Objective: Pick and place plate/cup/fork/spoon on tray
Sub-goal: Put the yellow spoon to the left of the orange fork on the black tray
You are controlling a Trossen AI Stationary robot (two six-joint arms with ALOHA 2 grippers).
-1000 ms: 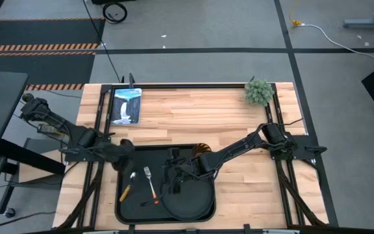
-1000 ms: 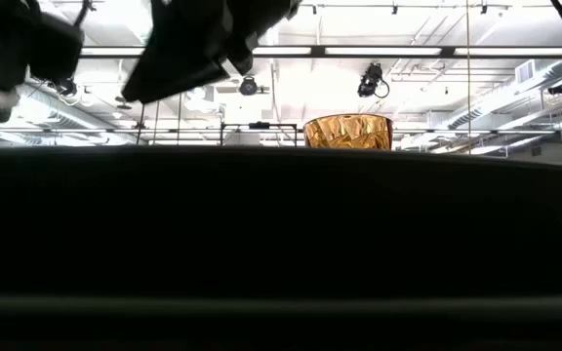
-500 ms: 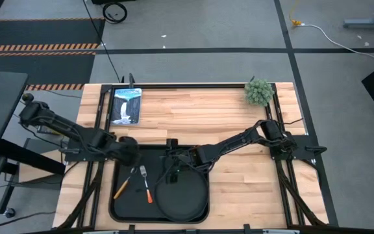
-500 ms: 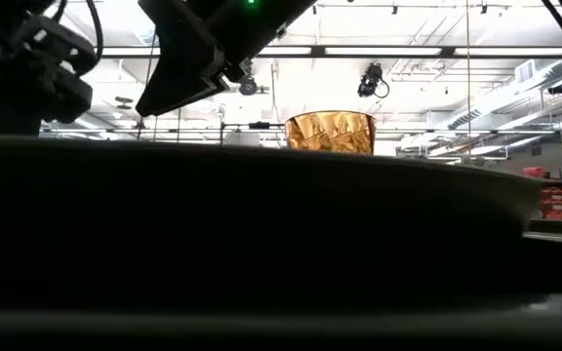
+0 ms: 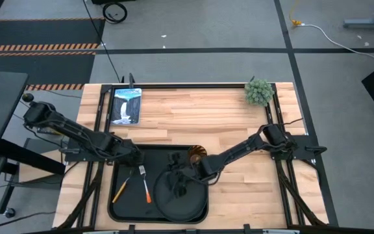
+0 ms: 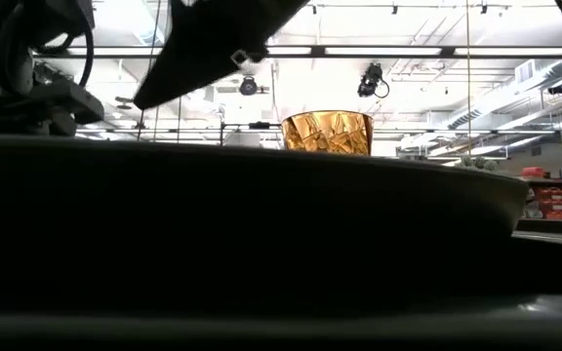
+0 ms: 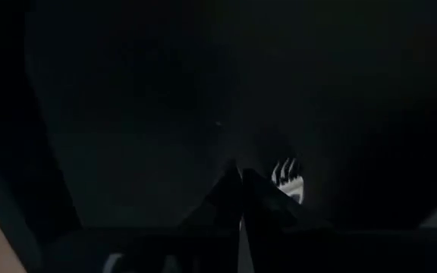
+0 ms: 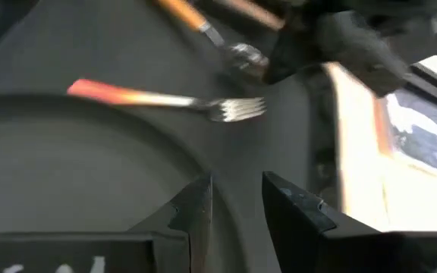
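Observation:
The black tray lies at the table's near edge. On it the round black plate lies at the near right, and the amber cup stands at the far right corner. The fork and the spoon lie side by side at the left. My left gripper is shut, low over the tray's far left, next to the fork's tines. My right gripper is open at the plate's far rim, with a finger on each side of it. My left gripper points its shut fingertips down at the tray's floor beside the fork's tines; I cannot tell whether they touch the floor. My right gripper comes slanting down from the table's right with the plate's far rim between its fingers; I cannot tell whether they touch it.
A small green plant stands at the table's far right and a picture card lies at the far left. Bare wood lies beyond the tray and to its right. Both arms reach in over the tray from the sides.
The tray has slid a little toward the table's left edge with everything on it, and the spoon and the fork have turned slightly. My left gripper has moved toward the right and near edges, down over the tray. My right gripper went toward the far edge and came back.

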